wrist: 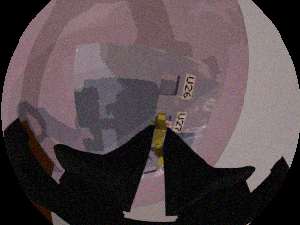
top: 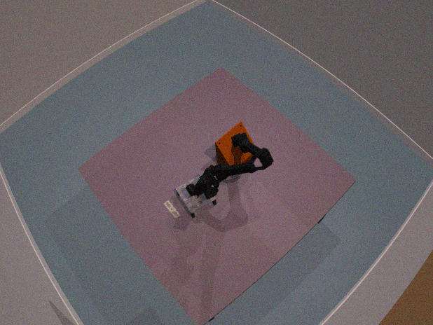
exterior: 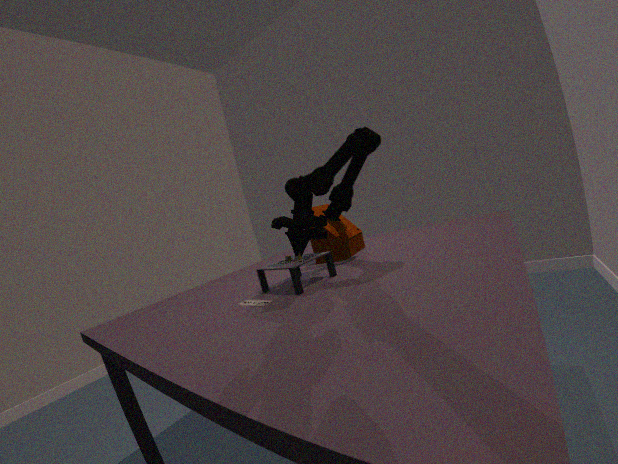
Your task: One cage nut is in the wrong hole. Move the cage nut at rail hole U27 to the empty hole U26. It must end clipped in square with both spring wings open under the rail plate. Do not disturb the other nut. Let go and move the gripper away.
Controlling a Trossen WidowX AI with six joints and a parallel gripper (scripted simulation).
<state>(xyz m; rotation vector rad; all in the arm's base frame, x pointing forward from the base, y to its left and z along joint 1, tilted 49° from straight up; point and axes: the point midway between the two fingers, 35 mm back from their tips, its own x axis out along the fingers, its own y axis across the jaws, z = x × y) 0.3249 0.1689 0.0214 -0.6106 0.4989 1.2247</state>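
A: Black gripper [top: 200,197] [exterior: 298,256] [wrist: 160,127], left to right, wrist view. Go.
B: Shiny rail plate [top: 187,200] [exterior: 280,265] [wrist: 90,59] first. Then the yellow nut [wrist: 159,137], pinched between the fingertips, next to the U27 label [wrist: 179,122].
A: Seated or lifted?
B: Can't tell; tips hide its underside.
A: U26?
B: Square hole [wrist: 168,87] open, beside the U26 label [wrist: 188,87]. Move not done.
A: Risks?
B: Wings may snag if it's pulled while still hooked. Sideways drag could shift the plate. Tilted entry leaves one wing folded on top. Early release, it pops loose. Wide finger swing might knock the other nut, which I can't pick out surely.
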